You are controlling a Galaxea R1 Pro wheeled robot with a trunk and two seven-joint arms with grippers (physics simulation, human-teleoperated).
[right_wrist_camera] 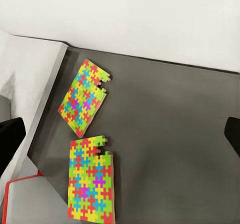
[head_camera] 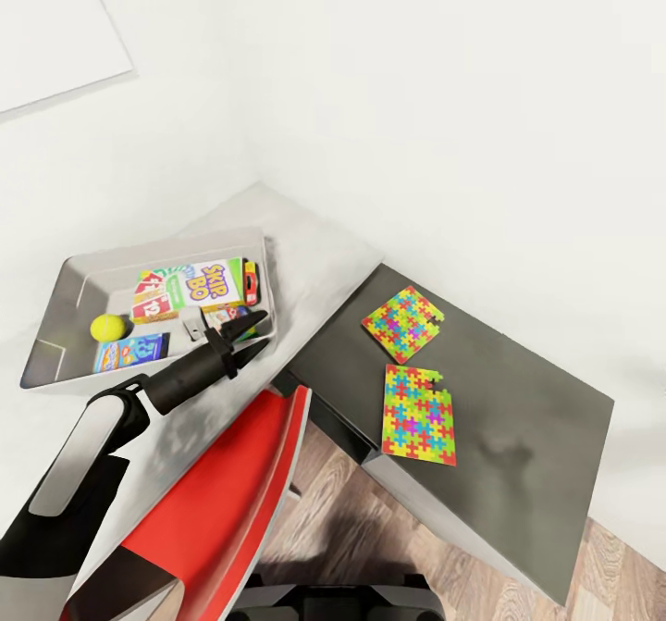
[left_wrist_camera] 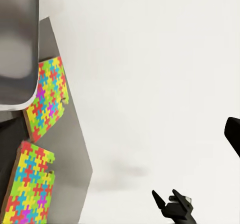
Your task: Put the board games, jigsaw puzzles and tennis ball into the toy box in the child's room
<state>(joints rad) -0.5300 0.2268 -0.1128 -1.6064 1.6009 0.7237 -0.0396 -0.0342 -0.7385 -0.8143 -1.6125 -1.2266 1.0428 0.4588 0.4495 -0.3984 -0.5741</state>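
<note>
Shallow light grey toy box (head_camera: 65, 292) already holds the white-green SKIP BO game box (head_camera: 208, 283), two more colourful flat boxes and the small yellow-green ball (head_camera: 108, 327). Left tool (head_camera: 248, 336) empty, wide open, beside its rim. Both multicoloured jigsaw sheets (head_camera: 402, 324) (head_camera: 419, 414) remain on the dark grey table (head_camera: 527, 417). Right tool's state: cannot tell.
</note>
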